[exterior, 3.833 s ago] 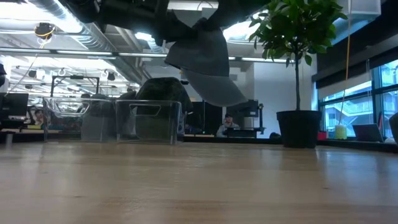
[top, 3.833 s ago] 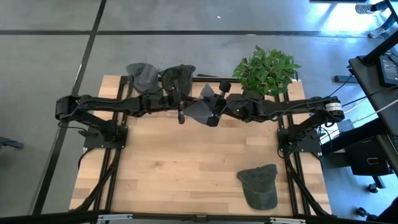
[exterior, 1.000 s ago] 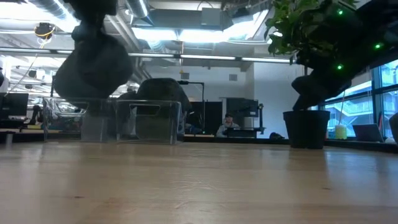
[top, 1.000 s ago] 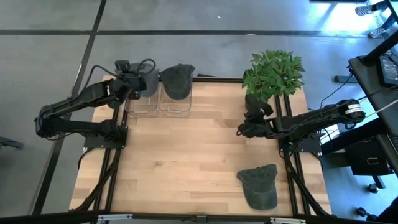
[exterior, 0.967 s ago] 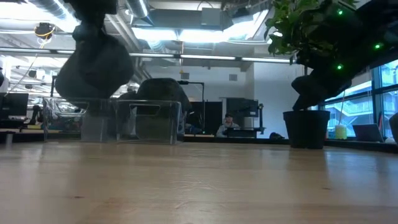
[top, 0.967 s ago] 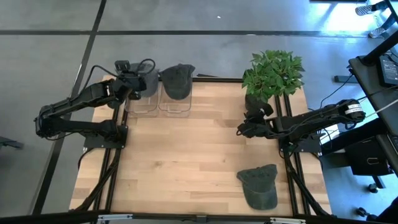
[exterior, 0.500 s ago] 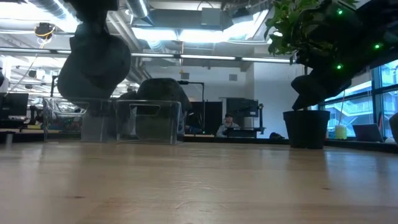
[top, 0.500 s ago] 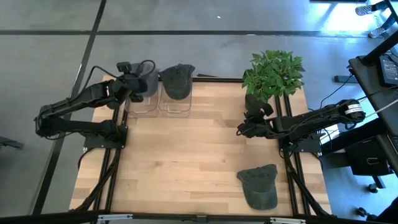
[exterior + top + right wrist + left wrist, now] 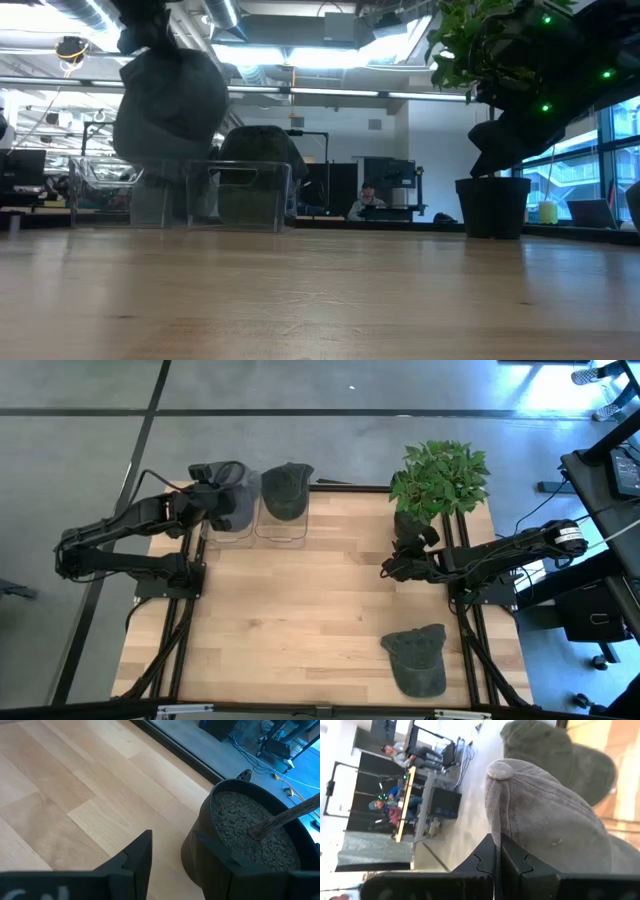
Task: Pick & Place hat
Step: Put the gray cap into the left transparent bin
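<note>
While clamped in the left gripper (image 9: 496, 862), soft grey fabric hat (image 9: 232, 503) hangs domed over the clear plastic bins (image 9: 255, 525) at the table's (image 9: 300, 620) far-left edge. Right gripper (image 9: 388, 569) beside the plant pot (image 9: 250, 840), probably open; hard to confirm.

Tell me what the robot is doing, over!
Left gripper shut on grey hat, holding it above the clear bins at the table's far left. Right gripper idle beside the plant pot. Nothing in the way.
</note>
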You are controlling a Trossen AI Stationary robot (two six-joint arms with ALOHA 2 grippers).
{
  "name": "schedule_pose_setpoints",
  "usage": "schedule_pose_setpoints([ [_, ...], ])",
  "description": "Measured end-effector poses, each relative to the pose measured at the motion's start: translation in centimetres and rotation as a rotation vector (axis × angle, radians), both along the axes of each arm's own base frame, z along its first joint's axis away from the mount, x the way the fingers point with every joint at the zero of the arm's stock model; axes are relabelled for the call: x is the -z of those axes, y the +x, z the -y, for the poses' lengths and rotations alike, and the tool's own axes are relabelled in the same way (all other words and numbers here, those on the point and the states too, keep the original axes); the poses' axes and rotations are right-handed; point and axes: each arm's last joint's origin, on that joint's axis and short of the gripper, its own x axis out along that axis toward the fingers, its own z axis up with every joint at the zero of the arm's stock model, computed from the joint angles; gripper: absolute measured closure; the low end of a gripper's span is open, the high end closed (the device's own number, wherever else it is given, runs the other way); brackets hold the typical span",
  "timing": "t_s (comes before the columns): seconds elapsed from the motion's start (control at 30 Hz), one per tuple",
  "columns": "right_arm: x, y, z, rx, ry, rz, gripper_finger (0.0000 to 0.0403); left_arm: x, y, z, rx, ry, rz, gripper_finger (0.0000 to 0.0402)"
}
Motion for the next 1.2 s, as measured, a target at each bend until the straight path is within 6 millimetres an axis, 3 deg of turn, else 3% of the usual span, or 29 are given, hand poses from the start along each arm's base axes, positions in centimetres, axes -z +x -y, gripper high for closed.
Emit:
schedule_pose_setpoints([
  [0.47, 0.0, 0.0, 0.0, -0.002, -0.003, -0.004, 0.0265, 3.9, 1.2, -0.8, -0.09, 0.045, -0.028, 0.0398],
  [0.73, 0.0, 0.0, 0.0, -0.003, -0.003, -0.004, 0.0265, 6.4, 0.7, -2.7, -0.221, 0.093, -0.08, 0.0398],
  [1.03, 0.0, 0.0, 0.0, -0.002, -0.004, -0.004, 0.0265, 6.8, 0.4, -5.1, -0.322, 0.025, 0.029, 0.0398],
  [1.2, 0.0, 0.0, 0.0, -0.002, -0.004, -0.004, 0.0265, 7.7, 0.8, -6.7, -0.388, 0.008, 0.002, 0.0398],
])
